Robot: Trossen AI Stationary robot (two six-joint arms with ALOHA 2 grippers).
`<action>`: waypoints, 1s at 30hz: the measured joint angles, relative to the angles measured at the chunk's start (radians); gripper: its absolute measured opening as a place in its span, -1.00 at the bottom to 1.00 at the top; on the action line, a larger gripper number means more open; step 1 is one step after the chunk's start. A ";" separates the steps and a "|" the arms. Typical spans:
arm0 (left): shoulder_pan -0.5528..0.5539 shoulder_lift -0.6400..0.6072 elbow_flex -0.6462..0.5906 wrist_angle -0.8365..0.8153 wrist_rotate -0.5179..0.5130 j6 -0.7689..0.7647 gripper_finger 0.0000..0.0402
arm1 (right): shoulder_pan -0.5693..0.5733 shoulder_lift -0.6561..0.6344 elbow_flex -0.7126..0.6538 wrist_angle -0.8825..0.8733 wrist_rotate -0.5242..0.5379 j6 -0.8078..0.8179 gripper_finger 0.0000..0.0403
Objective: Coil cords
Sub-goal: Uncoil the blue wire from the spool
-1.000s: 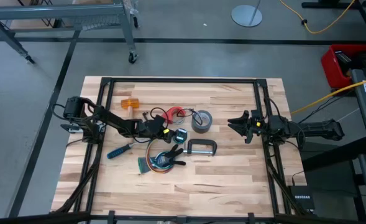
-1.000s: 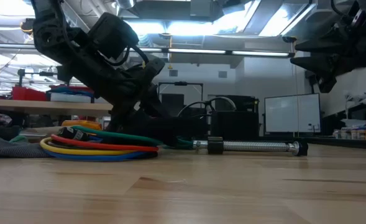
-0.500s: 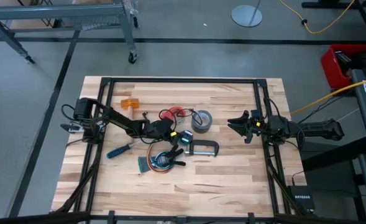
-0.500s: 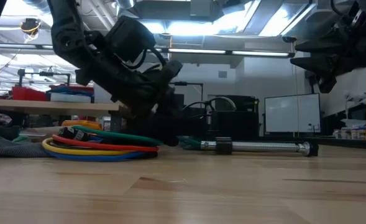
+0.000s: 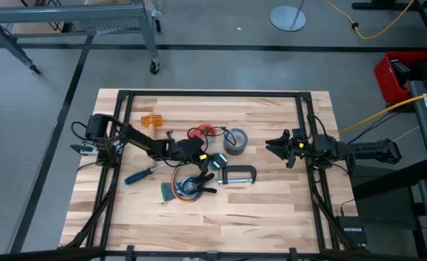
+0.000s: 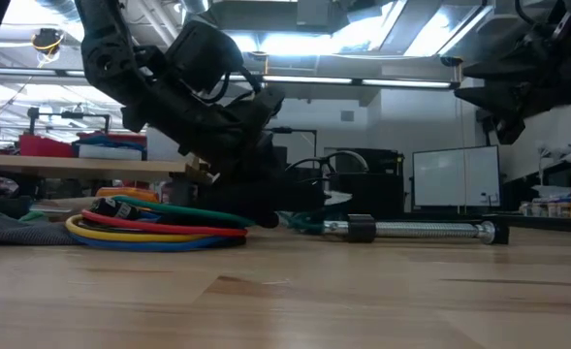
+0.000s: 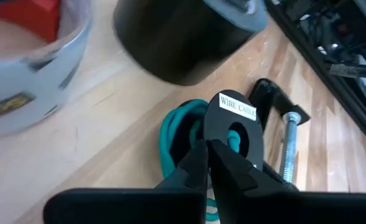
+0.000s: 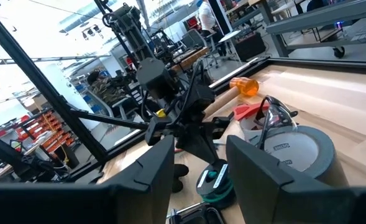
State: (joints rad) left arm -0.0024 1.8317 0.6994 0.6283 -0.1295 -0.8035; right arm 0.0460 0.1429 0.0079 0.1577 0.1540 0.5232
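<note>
Pinching teal wire spool (image 7: 232,127): left gripper (image 7: 207,163), mid-table.

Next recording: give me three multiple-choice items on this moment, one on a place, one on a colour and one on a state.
1. Where is the left gripper?
A. Over the orange piece
B. At the black spool of wire beside the black C-clamp
C. Off the table

2. What colour is the wire wound on that spool?
A. Red
B. White
C. Teal

3. What state is the right gripper in?
A. Open, holding nothing
B. Shut on the tape roll
C. Shut on the clamp

Answers:
1 B: the high view puts the left gripper at the black spool of wire, next to the black C-clamp.
2 C: the left wrist view shows teal loops beside the spool's black disc.
3 A: the right gripper hangs at the table's right side, its fingers spread with nothing between them.
</note>
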 joint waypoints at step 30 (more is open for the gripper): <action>0.051 -0.143 -0.002 0.202 0.119 0.107 -1.00 | 0.000 0.001 0.000 -0.001 -0.095 0.021 -0.26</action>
State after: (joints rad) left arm 0.0486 1.6889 0.6973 0.8303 -0.0101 -0.6966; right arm 0.0460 0.1436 0.0079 0.1563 0.0586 0.5442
